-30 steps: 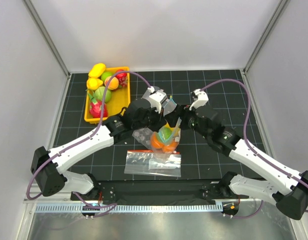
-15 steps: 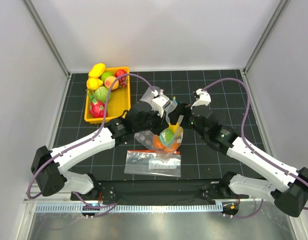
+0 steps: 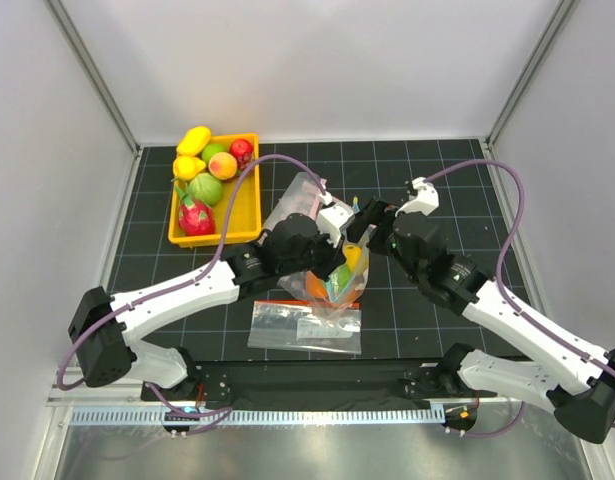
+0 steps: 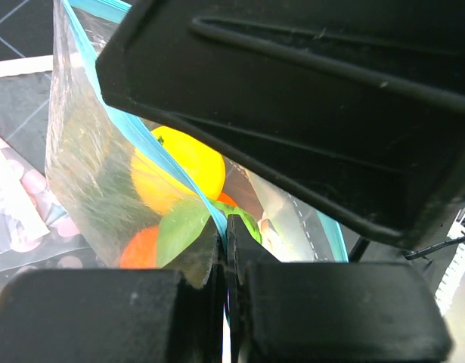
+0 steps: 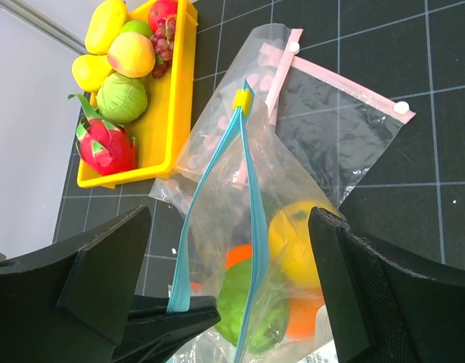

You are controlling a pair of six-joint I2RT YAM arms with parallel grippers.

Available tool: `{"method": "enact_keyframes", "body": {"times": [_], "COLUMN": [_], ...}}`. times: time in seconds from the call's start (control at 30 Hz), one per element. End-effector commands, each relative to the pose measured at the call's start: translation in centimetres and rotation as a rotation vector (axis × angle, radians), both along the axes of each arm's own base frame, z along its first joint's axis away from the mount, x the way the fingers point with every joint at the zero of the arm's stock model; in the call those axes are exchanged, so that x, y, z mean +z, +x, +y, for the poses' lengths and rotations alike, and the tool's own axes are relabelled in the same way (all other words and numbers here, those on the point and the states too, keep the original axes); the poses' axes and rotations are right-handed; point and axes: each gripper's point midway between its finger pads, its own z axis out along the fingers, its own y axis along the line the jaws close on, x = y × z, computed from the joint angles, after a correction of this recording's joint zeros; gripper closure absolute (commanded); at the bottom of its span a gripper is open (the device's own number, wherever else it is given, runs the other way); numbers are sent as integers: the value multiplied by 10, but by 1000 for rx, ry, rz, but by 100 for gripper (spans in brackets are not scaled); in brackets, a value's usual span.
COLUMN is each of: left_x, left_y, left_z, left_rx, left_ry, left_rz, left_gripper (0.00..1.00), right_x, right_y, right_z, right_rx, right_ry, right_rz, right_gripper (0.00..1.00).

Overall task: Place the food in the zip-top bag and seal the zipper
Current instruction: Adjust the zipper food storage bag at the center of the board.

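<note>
Since the food already sits inside, the zip-top bag (image 3: 339, 288) is held upright at mid-table by the left gripper (image 3: 330, 268), its mouth turned upward for sealing. The white label on the flat bag (image 3: 305, 325) nearby is too small to be read. From the left wrist, the jaws are seen pinched shut on the bag's rim at the zipper (image 4: 175, 170). From the right wrist, the right gripper (image 5: 232, 280) is spread wide astride the bag, gripping nothing. The strip seems partly unjoined, and no writing is shown.

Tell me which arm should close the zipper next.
Right. The right fingers are open on either side of the zipper, while the left fingers are shut on the bag, holding it.
</note>
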Motion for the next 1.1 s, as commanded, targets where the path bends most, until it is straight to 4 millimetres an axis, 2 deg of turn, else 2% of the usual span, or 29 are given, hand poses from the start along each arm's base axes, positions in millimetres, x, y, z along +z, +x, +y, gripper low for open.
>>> {"method": "enact_keyframes", "body": {"times": [0.0,0.2,0.3,0.37,0.43,0.47,0.5,0.53,0.57,0.6,0.67,0.8,0.93,1.07], "left_x": [25,29,30,32,33,34,33,35,35,39,43,53,60,57], "left_y": [8,0,-6,-7,-11,-11,-12,-13,-14,-15,-16,-16,-14,-8], "left_z": [-7,-11,-15,-16,-17,-17,-16,-15,-14,-12,-11,-5,-4,-3], "left_rx": [7,-13,-29,-30,-36,-33,-34,-34,-33,-30,-27,-1,18,51], "left_ry": [-54,-52,-46,-40,-40,-40,-39,-44,-47,-65,-87,-114,-126,-113], "left_rz": [-72,-94,-110,-125,-131,-136,-135,-137,-137,-142,-148,-157,-152,-149], "left_gripper": [100,93,90,86,77,71,65,49,42,30,21,7,4,3], "right_x": [10,1,-2,-4,-6,-7,-6,-6,-7,-6,-8,-9,-4,-3], "right_y": [3,4,4,4,4,3,4,3,4,3,3,2,1,1], "right_z": [7,12,13,15,15,15,15,14,12,11,11,14,13,10], "right_rx": [-7,4,8,15,12,12,10,6,0,-4,-2,10,13,8], "right_ry": [49,40,38,39,39,40,42,42,39,44,42,58,57,54], "right_rz": [-17,19,28,33,38,43,42,42,45,42,44,42,29,20], "right_gripper": [8,11,20,32,41,55,61,71,83,89,98,99,99,99]}}
